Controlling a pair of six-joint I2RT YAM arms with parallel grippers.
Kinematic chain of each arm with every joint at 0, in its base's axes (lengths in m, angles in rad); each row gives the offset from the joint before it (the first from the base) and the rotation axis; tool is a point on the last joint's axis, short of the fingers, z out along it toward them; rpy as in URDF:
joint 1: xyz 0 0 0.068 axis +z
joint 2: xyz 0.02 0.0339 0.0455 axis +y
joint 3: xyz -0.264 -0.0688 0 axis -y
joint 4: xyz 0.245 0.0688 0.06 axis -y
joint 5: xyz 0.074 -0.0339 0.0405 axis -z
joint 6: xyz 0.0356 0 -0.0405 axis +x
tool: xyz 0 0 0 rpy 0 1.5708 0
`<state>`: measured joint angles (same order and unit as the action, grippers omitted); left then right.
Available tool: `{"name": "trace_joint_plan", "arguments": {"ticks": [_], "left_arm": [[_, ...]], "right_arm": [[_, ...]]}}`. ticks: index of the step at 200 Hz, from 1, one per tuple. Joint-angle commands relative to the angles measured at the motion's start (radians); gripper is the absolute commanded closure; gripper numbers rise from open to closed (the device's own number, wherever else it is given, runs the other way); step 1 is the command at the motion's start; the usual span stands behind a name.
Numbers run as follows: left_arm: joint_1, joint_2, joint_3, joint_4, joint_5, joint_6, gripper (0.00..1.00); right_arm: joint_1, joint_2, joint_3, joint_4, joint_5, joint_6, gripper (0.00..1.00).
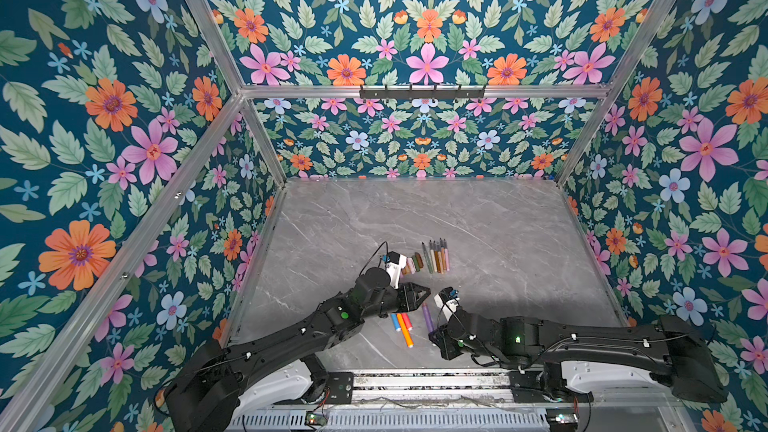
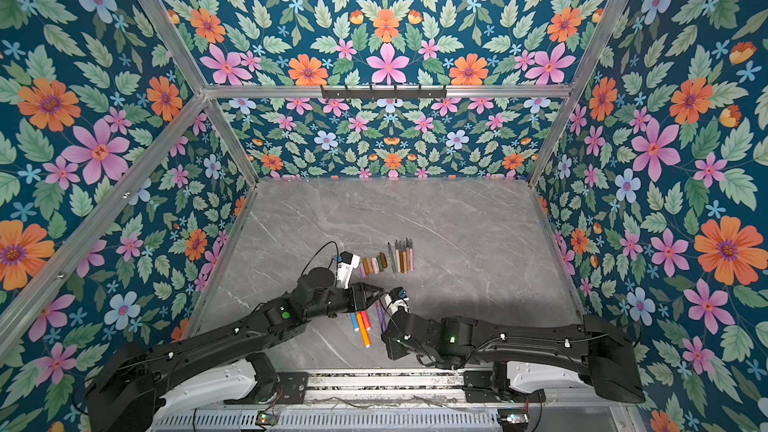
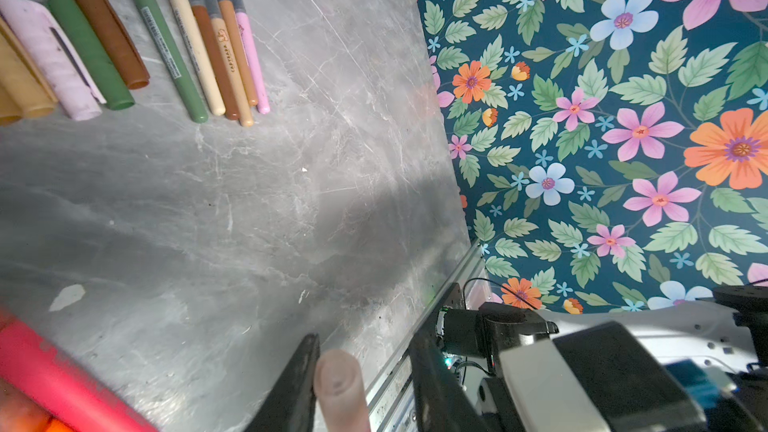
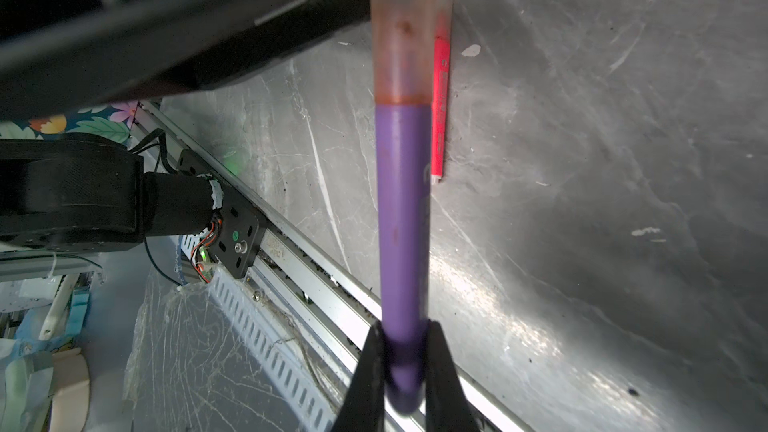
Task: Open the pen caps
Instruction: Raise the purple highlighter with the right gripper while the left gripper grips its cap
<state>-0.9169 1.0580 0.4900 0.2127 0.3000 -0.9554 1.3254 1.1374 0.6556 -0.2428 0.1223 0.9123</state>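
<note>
My right gripper [image 4: 405, 326] is shut on the back end of a purple pen [image 4: 403, 210], which it holds above the table. The pen's translucent pinkish cap [image 4: 401, 35] is still on and points at my left gripper [image 1: 424, 295]. That cap [image 3: 338, 384] sits between the left jaws, against one finger, with a gap to the other finger [image 3: 419, 351], so the jaws stand open around it. Farther back, loose pen caps [image 1: 411, 264] lie in a row in tan, pink, green and brown. Beside them lie several uncapped pens [image 1: 436, 257].
Blue, orange and red capped markers [image 1: 401, 326] lie on the marble table below the left gripper, near the front. The metal front rail [image 1: 415, 380] runs along the table's near edge. Floral walls close in the table on three sides.
</note>
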Motion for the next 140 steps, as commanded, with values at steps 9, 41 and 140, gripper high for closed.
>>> {"name": "trace_joint_plan", "arguments": {"ticks": [9,41,140], "left_arm": [[0.0,0.006,0.011,0.024,0.002,0.021,0.63],[-0.001,0.006,0.009,0.024,0.008,0.02,0.65],[-0.002,-0.011,-0.005,0.062,0.029,0.027,1.0]], "right_arm": [[0.0,0.001,0.028,-0.03,0.009,-0.018,1.0],[-0.009,-0.03,0.041,-0.072,0.041,-0.022,1.0],[-0.034,-0.09,0.018,-0.113,0.051,-0.013,0.72]]}}
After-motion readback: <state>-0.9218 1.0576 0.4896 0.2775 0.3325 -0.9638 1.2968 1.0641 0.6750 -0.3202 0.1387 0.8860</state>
